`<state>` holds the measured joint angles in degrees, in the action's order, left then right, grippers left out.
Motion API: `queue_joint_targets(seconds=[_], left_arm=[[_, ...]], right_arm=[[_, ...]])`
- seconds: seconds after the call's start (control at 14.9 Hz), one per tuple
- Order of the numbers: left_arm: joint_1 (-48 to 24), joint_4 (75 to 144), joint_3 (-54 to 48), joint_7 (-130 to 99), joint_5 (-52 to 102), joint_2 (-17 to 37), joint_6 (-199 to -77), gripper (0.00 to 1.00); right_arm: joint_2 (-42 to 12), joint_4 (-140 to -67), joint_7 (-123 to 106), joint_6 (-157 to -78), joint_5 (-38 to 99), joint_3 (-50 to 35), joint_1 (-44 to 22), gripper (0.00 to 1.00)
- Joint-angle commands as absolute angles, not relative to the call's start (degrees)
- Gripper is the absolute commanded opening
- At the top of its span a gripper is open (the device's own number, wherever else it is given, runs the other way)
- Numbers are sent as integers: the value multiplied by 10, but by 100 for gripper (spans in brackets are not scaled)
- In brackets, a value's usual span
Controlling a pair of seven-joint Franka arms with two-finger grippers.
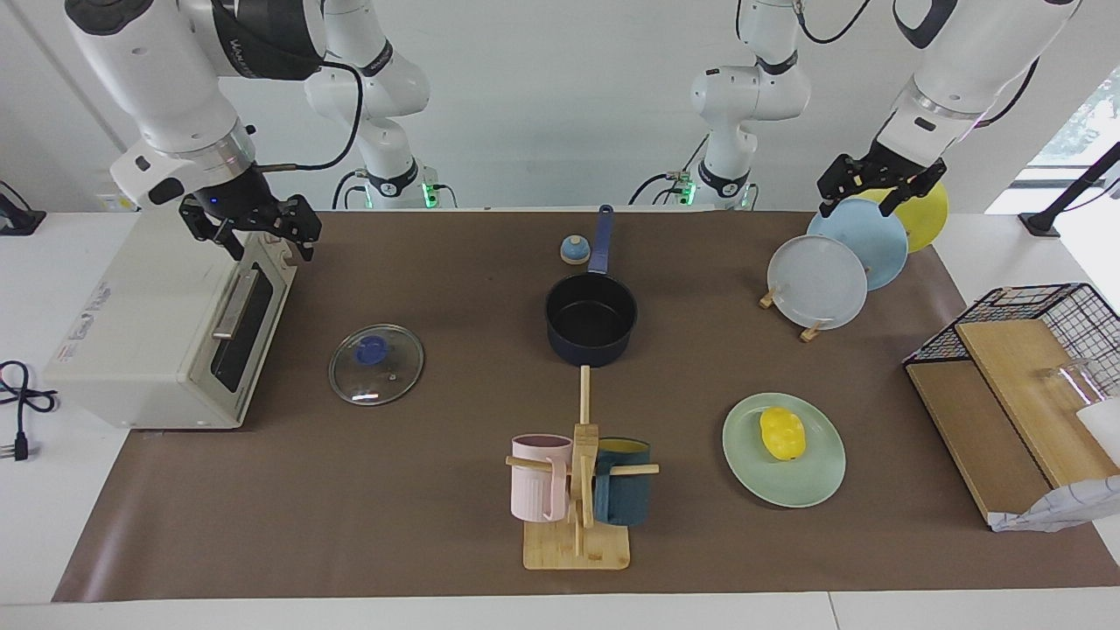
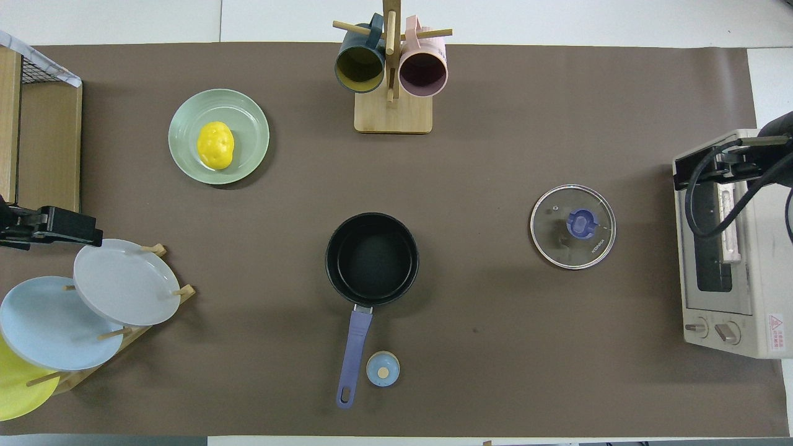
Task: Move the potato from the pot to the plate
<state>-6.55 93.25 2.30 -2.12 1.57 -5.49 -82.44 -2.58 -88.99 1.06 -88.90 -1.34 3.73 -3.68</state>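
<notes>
The yellow potato (image 1: 781, 432) (image 2: 215, 145) lies on the mint-green plate (image 1: 818, 486) (image 2: 249, 116), which sits toward the left arm's end of the table and farther from the robots than the pot. The navy pot (image 1: 591, 308) (image 2: 372, 257) stands empty mid-table, its handle pointing toward the robots. My left gripper (image 1: 862, 208) (image 2: 52, 226) hangs open and empty over the plate rack. My right gripper (image 1: 267, 245) (image 2: 712, 167) hangs open and empty over the toaster oven.
A glass lid (image 1: 376, 364) lies between the pot and the toaster oven (image 1: 149, 324). A mug tree (image 1: 577, 477) holds a pink and a teal mug. A rack of plates (image 1: 818, 282), a wire basket with boards (image 1: 1032, 359) and a small blue bell (image 1: 574, 250) are also there.
</notes>
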Motion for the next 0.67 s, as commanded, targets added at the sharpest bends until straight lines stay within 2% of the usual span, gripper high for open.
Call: queue_joint_targets(seconds=[0.0,0.6], left_arm=[[-76,874,27,-12,2,-26,-782,100],[-67,905,20,-12,2,-33,-840,100]], right_arm=[[-21,-890,18,-892,-6,37,-36,100],[-21,-890,18,-891,-6,37,-35,100]])
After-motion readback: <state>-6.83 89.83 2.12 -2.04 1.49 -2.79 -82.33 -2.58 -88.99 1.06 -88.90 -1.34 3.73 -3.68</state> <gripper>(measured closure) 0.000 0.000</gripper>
